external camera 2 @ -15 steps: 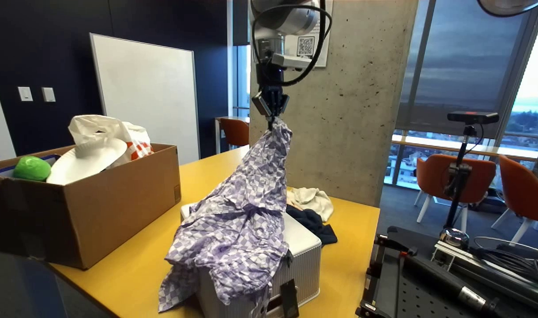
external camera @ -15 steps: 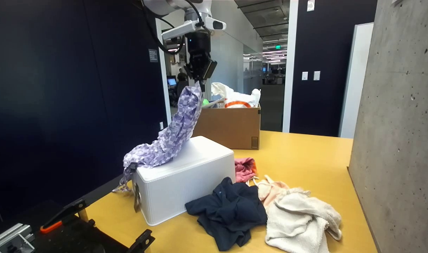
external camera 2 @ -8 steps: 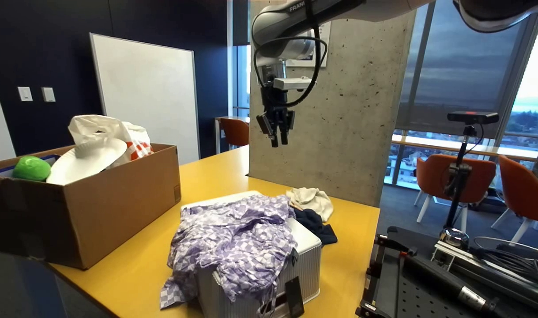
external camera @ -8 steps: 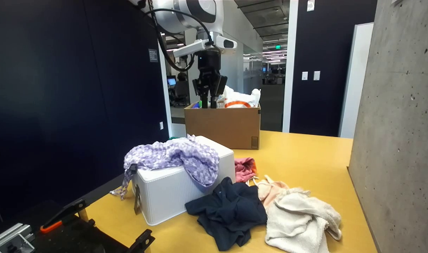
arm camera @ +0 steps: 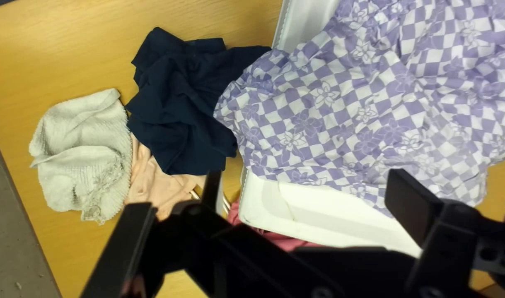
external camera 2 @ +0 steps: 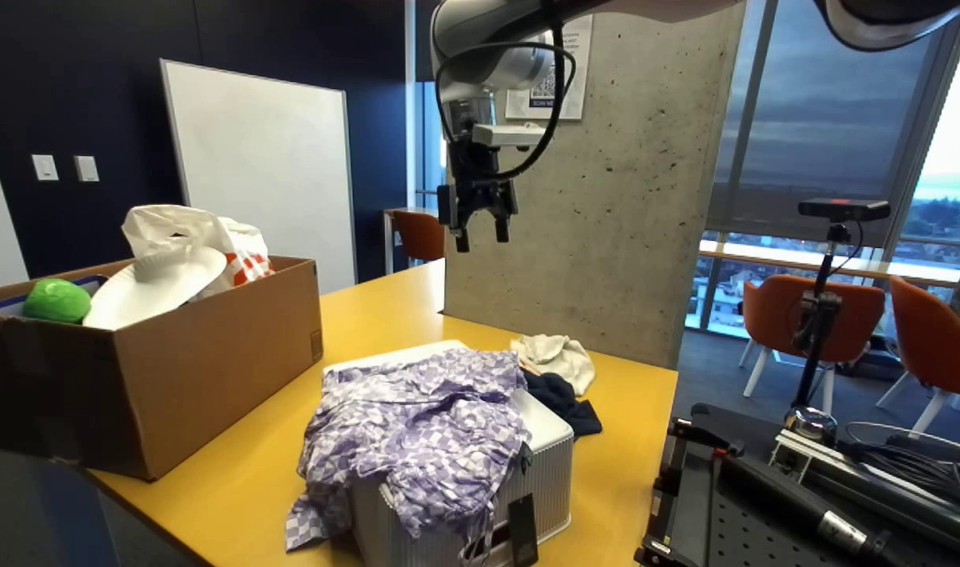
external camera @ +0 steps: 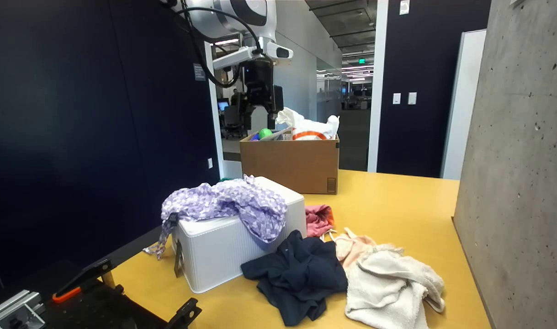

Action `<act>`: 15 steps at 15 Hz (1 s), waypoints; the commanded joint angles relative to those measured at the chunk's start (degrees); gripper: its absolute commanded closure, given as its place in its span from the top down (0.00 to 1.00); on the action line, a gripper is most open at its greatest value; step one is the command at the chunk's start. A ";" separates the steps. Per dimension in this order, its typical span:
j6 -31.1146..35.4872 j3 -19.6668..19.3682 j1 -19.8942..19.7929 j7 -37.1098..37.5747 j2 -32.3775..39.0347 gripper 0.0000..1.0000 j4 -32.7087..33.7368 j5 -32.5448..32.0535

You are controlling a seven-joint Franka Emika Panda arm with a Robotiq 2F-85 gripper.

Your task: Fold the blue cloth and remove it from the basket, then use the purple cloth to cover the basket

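The purple cloth [external camera: 260, 210], a white-and-purple check, lies crumpled across the white basket [external camera: 228, 262]. It drapes down the sides, and in the wrist view a strip of the basket [arm camera: 269, 203] shows beside the purple cloth [arm camera: 339, 103]. Bunched on the table against the basket is the dark blue cloth [external camera: 301, 274]; its top view [arm camera: 182, 99] shows loose folds. My gripper [external camera: 259, 122] hangs well above the basket, apart from every cloth. Its fingers stand wide open with nothing between them, as the gripper [external camera 2: 482, 236] also shows in an exterior view.
A cream towel [external camera: 392, 288], a peach cloth [external camera: 353, 246] and a pink cloth [external camera: 319, 221] lie beside the basket. Behind it stands a cardboard box [external camera: 292, 167] holding a white bag and a green ball [external camera 2: 57, 301]. A concrete wall [external camera 2: 574, 260] borders the table.
A second ago my gripper was shut on the purple cloth's raised end. It has opened, and that end has dropped onto the basket and over its side. The arm has shifted slightly.
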 commanded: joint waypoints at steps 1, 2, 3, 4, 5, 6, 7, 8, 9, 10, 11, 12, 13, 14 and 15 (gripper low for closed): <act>-0.81 1.24 0.90 0.52 -1.78 1.00 -3.09 0.53; -0.14 1.76 1.15 0.51 -2.21 1.00 -4.58 1.18; 1.39 2.32 1.56 0.72 -3.21 1.00 -7.61 1.82; 2.26 2.67 1.82 1.01 -3.83 1.00 -9.69 2.25; 3.43 2.96 2.04 1.07 -4.55 1.00 -12.16 2.57; 4.94 3.21 2.13 1.41 -5.49 1.00 -14.82 3.11; 6.54 3.27 2.36 2.11 -6.31 1.00 -17.41 3.36; 8.59 3.25 2.48 3.06 -7.47 1.00 -20.86 3.71; 9.91 3.39 2.48 3.23 -8.78 1.00 -23.76 4.28; 12.38 3.03 2.59 3.77 -10.05 1.00 -26.94 4.07; 14.02 2.92 2.37 3.66 -10.65 1.00 -28.95 4.06; 16.01 2.73 2.06 3.36 -10.47 1.00 -30.32 3.91; 18.30 2.64 1.81 2.74 -10.01 1.00 -31.44 3.75; 21.36 2.63 1.44 1.89 -8.43 1.00 -31.71 3.78; 23.92 2.60 1.26 1.81 -7.58 1.00 -32.37 3.78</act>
